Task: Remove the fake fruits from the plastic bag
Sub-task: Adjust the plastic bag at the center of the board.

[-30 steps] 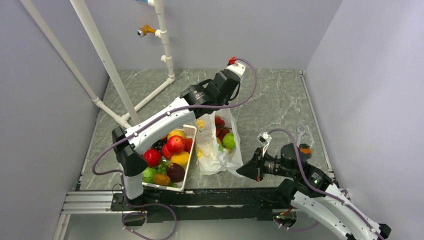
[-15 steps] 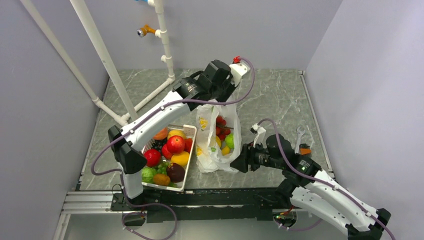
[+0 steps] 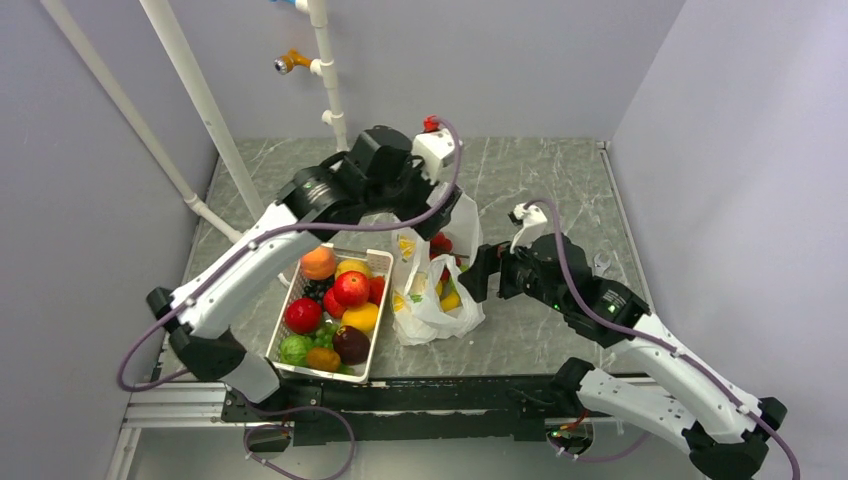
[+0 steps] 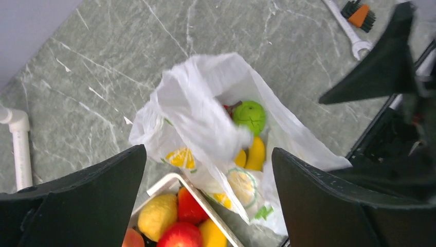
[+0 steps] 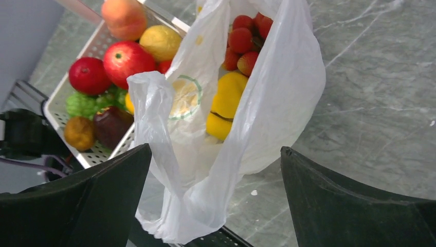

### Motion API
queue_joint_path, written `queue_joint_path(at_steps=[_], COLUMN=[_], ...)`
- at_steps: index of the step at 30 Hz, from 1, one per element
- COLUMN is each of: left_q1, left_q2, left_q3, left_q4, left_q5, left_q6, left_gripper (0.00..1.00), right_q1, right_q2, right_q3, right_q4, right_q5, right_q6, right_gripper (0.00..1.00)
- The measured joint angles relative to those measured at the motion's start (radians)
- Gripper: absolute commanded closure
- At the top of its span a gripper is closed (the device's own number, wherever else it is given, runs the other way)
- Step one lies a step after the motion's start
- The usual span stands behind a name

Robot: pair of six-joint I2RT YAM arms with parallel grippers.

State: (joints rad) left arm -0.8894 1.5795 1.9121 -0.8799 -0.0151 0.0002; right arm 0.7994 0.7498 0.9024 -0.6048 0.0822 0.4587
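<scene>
The plastic bag [image 3: 437,292] lies slumped on the table with its mouth open, right of the basket. Inside it I see a green round fruit [image 4: 250,116], a yellow banana [image 5: 226,104] and a bunch of red strawberry-like fruits [image 5: 244,32]. My left gripper [image 3: 442,212] hangs above the bag's far end, open, with nothing between its fingers [image 4: 92,206]. My right gripper [image 3: 477,279] sits at the bag's right side, open. A loop handle [image 5: 154,118] droops between its fingers [image 5: 355,200], loose and ungripped.
A white mesh basket [image 3: 378,318] full of other fruits stands against the bag's left side. A wrench [image 4: 347,32] and an orange-black brush [image 4: 361,10] lie on the table to the right. A white pipe frame [image 3: 205,110] rises at the back left.
Both grippers went from shut to open and let go of the bag, which sagged down. The left arm swung left; the right arm moved up towards the bag.
</scene>
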Motion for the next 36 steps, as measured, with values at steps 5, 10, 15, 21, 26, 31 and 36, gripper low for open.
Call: queue_joint_path(at_steps=[5, 10, 15, 21, 26, 31, 36], left_q1=[0.0, 0.0, 0.005, 0.034, 0.08, 0.161, 0.22], left_q2=[-0.142, -0.271, -0.232, -0.157, -0.04, 0.072, 0.203], left_q3=[-0.106, -0.323, -0.388, -0.382, -0.313, -0.23, -0.053], left_q4=[-0.006, 0.07, 0.159, 0.243, 0.262, 0.29, 0.282], left_q5=[-0.007, -0.008, -0.031, -0.04, -0.089, -0.074, -0.047], left_q6=[-0.05, -0.104, -0.151, -0.174, -0.181, -0.169, -0.151], left_gripper=[0.01, 0.01, 0.02, 0.22, 0.71, 0.91, 0.93], right_q1=[0.0, 0.0, 0.001, 0.001, 0.001, 0.001, 0.001], right_q2=[0.037, 0.071, 0.108, 0.135, 0.127, 0.034, -0.086], right_q3=[0.003, 0.019, 0.019, 0.0, -0.062, -0.134, -0.206], right_q4=[0.014, 0.119, 0.186, 0.25, 0.265, 0.239, 0.199], right_q5=[-0.032, -0.192, -0.288, -0.38, -0.454, -0.548, -0.712], right_q6=[-0.058, -0.122, -0.159, -0.187, -0.192, -0.178, -0.159], right_gripper=[0.01, 0.07, 0.15, 0.53, 0.93, 1.0, 1.0])
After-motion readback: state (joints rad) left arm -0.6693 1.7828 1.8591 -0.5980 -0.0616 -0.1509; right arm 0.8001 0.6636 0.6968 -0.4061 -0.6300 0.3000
